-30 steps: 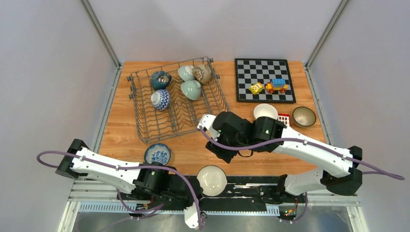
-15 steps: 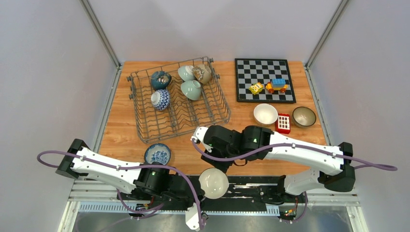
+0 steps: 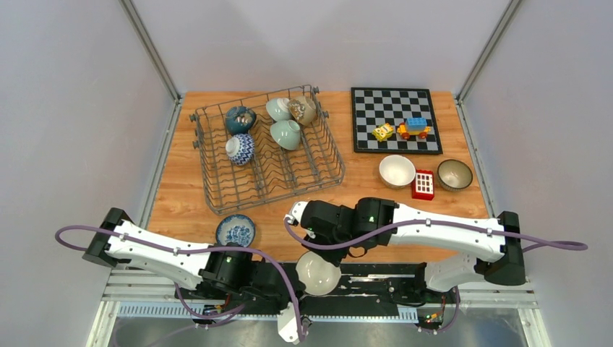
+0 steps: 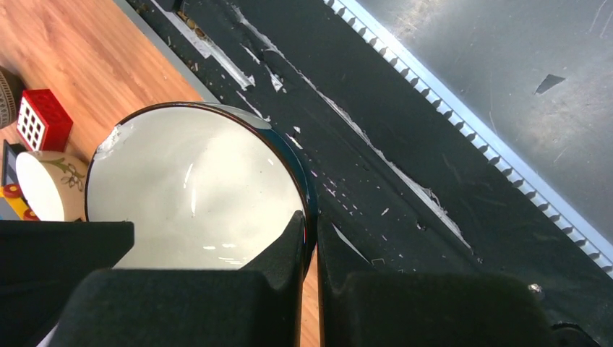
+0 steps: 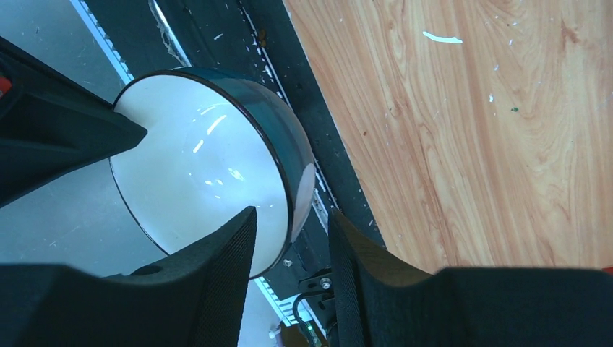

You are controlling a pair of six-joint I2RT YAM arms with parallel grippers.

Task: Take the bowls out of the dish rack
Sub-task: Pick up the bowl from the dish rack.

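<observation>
A teal bowl with a white inside [image 3: 318,273] hangs tilted over the table's near edge. My left gripper [image 4: 309,231] is shut on its rim, one finger inside and one outside. My right gripper [image 5: 291,213] is open and straddles the same bowl's [image 5: 209,166] rim from the other side, with a gap at the outer finger. The dish rack [image 3: 217,184] at back left holds several bowls: dark teal [image 3: 240,118], blue-and-white [image 3: 240,149], two pale green [image 3: 286,134] and a beige-brown one [image 3: 303,110].
On the wood lie a blue-and-white bowl [image 3: 236,231], a cream bowl [image 3: 397,170], a brown bowl [image 3: 455,174] and a red block [image 3: 423,184]. A chessboard [image 3: 390,101] with toy blocks sits at back right. Black rails run along the near edge.
My right arm has swung from beside the cream bowl toward the near edge, down onto the held bowl, and its jaws have narrowed. The left gripper kept its grip; the bowl tilted slightly.
</observation>
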